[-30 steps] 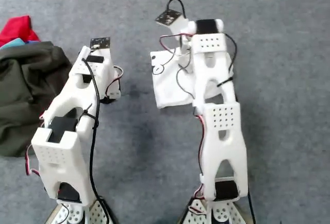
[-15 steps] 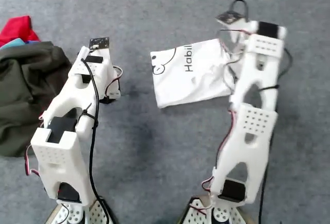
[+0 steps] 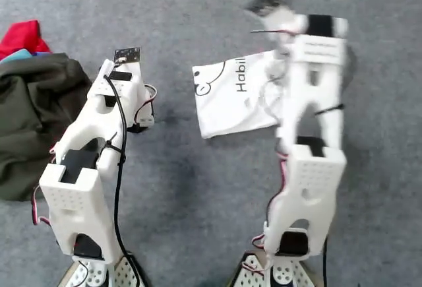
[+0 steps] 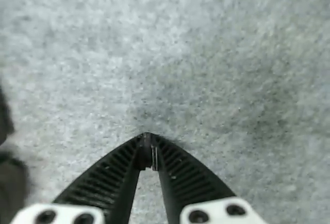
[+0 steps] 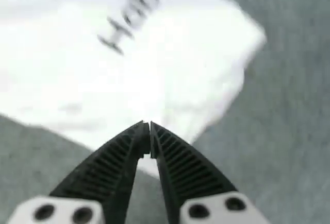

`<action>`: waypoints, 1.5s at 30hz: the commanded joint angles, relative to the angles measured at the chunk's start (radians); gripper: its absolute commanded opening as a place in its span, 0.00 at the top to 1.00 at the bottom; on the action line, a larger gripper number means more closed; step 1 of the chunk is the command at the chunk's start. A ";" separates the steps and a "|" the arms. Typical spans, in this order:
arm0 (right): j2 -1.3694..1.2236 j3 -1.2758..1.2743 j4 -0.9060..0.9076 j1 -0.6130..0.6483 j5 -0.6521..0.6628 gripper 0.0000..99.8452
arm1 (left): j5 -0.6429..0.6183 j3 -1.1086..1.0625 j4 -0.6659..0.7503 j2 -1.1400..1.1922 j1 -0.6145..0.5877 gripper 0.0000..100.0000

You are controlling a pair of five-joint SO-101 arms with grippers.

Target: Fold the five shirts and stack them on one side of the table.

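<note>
Hovering: right pincer (image 5: pixel 146 134), jaws closed tip to tip, nothing between them as far as I can tell. Left pincer (image 4: pixel 148 149) likewise pressed shut and empty, low over bare grey table (image 3: pixel 171 188).

Risks, as I judge them:
- Closed tips going down onto the cloth would push rather than grasp. A shove at that edge could ruck the layers and spoil the fold.
- Opening and pinching too shallow would catch the top layer alone. Lifted that way, the bundle would fall open.
- Dragging it over the rough table cover with one pincer could skew it or roll a corner under.
- Left arm stands just beside the unfolded heap. A careless swing there could snag a sleeve.

White shirt (image 5: pixel 154 64): folded into a flat rectangle, directly under my right tips and running on ahead of them. The tips sit over its edge, near one corner, grey table showing on both sides. From the high view it lies around mid-table, between the two arms, partly under my right arm, not at either side.

Olive shirt (image 3: pixel 33 115) is crumpled at the table's left edge, well apart from the white one. Red shirt (image 3: pixel 20 36) is bunched just behind it.
</note>
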State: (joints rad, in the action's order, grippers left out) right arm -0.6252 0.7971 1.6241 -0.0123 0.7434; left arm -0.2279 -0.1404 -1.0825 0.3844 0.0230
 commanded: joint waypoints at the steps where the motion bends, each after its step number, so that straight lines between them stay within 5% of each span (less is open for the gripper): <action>1: -0.036 -0.002 -0.077 0.057 -0.023 0.99 | -0.003 -0.002 0.034 -0.017 -0.022 0.97; 9: -0.208 0.005 0.061 -0.084 -0.017 0.99 | -0.003 -0.002 0.031 -0.017 -0.025 0.97; 23: -0.074 0.016 0.138 -0.315 0.020 0.99 | 0.028 0.045 0.031 -0.020 -0.008 0.97; 29: 0.081 0.007 0.138 -0.279 0.009 0.99 | 0.074 0.387 -0.089 -0.063 0.142 0.97; 32: 0.088 0.007 0.137 -0.247 -0.046 0.99 | 0.071 0.544 -0.028 -0.014 0.234 0.97; 39: -0.091 -0.061 0.086 -0.216 -0.114 0.99 | 0.066 0.730 0.186 0.325 0.328 0.97; 45: -0.265 -0.064 0.011 -0.308 -0.118 0.99 | 0.064 0.989 0.146 0.617 0.308 0.97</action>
State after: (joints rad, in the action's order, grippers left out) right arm -0.8631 0.7250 1.6563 -0.2685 0.6283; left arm -0.1619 0.6974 -0.9091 0.9291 0.3391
